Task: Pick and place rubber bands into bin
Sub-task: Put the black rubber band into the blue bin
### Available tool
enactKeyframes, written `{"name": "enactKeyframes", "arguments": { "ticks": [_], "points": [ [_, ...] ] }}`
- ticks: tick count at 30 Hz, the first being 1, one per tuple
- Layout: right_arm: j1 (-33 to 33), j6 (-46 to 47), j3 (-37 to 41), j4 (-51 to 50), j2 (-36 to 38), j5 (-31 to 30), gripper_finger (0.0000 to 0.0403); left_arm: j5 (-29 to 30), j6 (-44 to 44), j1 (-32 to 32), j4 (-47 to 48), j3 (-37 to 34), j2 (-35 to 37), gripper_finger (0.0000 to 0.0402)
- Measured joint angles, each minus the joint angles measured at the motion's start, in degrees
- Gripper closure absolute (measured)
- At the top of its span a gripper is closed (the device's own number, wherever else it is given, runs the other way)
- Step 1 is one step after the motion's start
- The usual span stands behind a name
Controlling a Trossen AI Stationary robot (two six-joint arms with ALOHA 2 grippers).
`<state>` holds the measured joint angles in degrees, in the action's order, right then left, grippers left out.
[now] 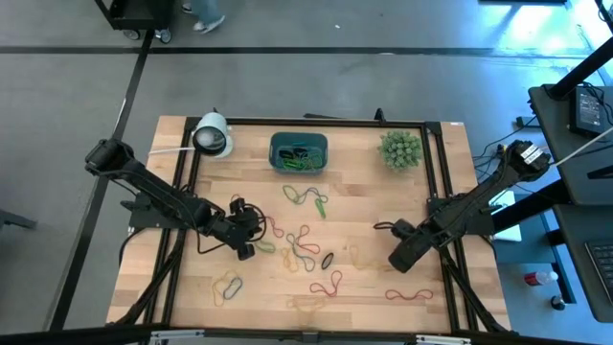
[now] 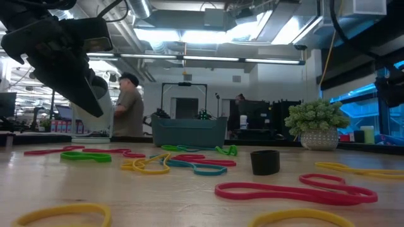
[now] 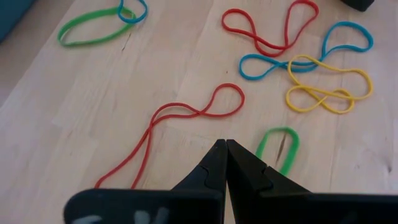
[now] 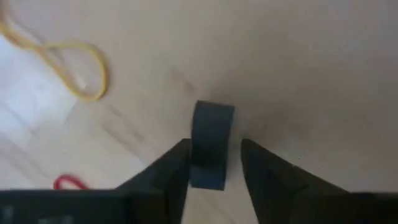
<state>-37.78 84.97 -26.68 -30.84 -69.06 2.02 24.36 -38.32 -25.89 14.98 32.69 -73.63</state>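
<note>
Right gripper [image 4: 214, 163] has its 2 fingers apart, a small dark ring [image 4: 210, 144] between them. Left gripper [image 3: 226, 152] is pinched together over scattered colourful rubber bands [image 3: 186, 121]; teal plastic bin [image 1: 298, 151] sits well beyond both.

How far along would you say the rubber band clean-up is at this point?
Early on. The bin already holds a few bands, mostly green. Nothing is in hand: the left gripper is shut and empty above a red band, and the right gripper is open. Many rubber bands remain scattered on the table.
</note>
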Motion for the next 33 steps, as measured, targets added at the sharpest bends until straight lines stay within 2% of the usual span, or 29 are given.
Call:
{"name": "enactKeyframes", "arguments": {
  "ticks": [4,6,11,15,22,27,33],
  "points": [
    [0.5,-4.8,0.0,3.3,0.0,0.3,0.0365,0.1,-0.2,0.0,-0.2,0.0,0.0,0.0399],
    [1.4,-7.7,0.0,5.1,0.0,0.2,0.0390,0.4,-0.7,0.0,-0.2,0.0,0.0,0.0399],
    [4.8,-11.9,-1.3,5.2,0.0,0.1,0.0389,1.6,-1.0,0.0,-0.2,0.0,0.0,0.0400],
    [7.8,-21.4,-6.3,0.1,0.0,-0.9,0.0397,1.7,-1.0,0.0,-0.2,0.0,0.0,0.0399],
    [15.4,-35.6,-20.1,-14.2,-1.0,-11.8,0.0399,1.7,0.0,0.0,-0.2,0.0,0.0,0.0399],
    [24.9,-47.1,-29.4,-15.1,-5.5,-14.0,0.0400,1.7,0.1,0.0,-0.1,0.0,0.0,0.0400],
    [36.8,-63.5,-41.7,-14.8,-15.4,-14.1,0.0401,1.8,1.2,0.0,-0.1,0.0,0.0,0.0399]
  ]
}}
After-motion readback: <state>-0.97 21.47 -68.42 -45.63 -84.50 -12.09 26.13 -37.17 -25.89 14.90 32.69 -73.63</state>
